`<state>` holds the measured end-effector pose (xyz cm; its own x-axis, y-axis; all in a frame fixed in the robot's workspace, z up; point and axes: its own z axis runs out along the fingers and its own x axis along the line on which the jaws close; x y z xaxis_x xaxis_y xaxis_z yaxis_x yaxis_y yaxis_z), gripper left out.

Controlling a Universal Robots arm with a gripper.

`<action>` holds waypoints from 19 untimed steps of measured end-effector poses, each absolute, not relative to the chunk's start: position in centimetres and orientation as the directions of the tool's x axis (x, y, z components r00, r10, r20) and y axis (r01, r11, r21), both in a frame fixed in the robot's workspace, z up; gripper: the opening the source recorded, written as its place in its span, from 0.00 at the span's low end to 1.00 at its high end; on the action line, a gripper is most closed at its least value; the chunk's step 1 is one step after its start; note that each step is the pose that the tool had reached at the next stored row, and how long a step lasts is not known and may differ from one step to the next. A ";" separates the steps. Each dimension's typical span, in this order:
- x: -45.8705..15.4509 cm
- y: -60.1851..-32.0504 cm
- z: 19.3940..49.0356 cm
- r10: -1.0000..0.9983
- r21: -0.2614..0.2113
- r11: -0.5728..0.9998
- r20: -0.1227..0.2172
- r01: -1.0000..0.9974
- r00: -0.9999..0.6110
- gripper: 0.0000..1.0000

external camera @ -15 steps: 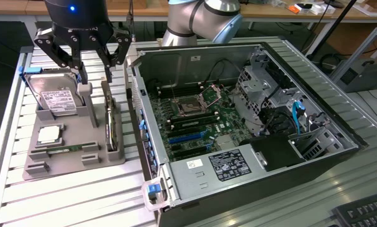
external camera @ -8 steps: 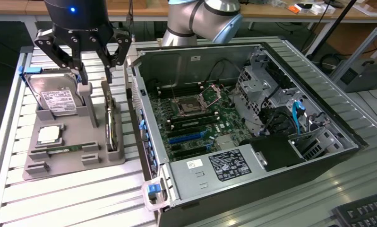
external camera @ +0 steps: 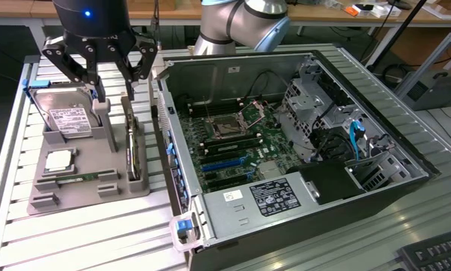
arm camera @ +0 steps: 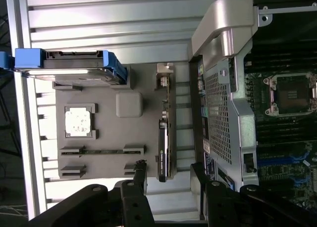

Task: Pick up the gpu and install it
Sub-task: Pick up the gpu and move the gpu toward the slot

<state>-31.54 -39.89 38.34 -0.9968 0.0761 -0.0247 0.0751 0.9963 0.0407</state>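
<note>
The step in hand is, I judge, the approach for picking up. The pincer [external camera: 114,95] hangs spread wide and empty over the far end of the grey tray [external camera: 74,195] on the worktop [external camera: 82,237], at the exterior view's left of the open computer case [external camera: 346,209]. The gpu [external camera: 133,148] stands on its long edge in the tray's slot nearest the case, untouched. A grip would call for a straight descent with both fingers astride the thin card; the arm points almost vertically downward.

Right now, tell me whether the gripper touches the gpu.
Apart: the wrist view shows gaps between the gpu and both open fingers of the gripper.
</note>
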 end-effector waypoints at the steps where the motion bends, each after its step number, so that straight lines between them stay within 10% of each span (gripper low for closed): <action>1: -31.5 -39.9 38.3 0.076 0.041 0.996 -0.025 0.075 -0.997 0.48; 19: -31.5 -39.9 37.9 0.076 0.041 0.996 -0.025 0.075 -0.997 0.48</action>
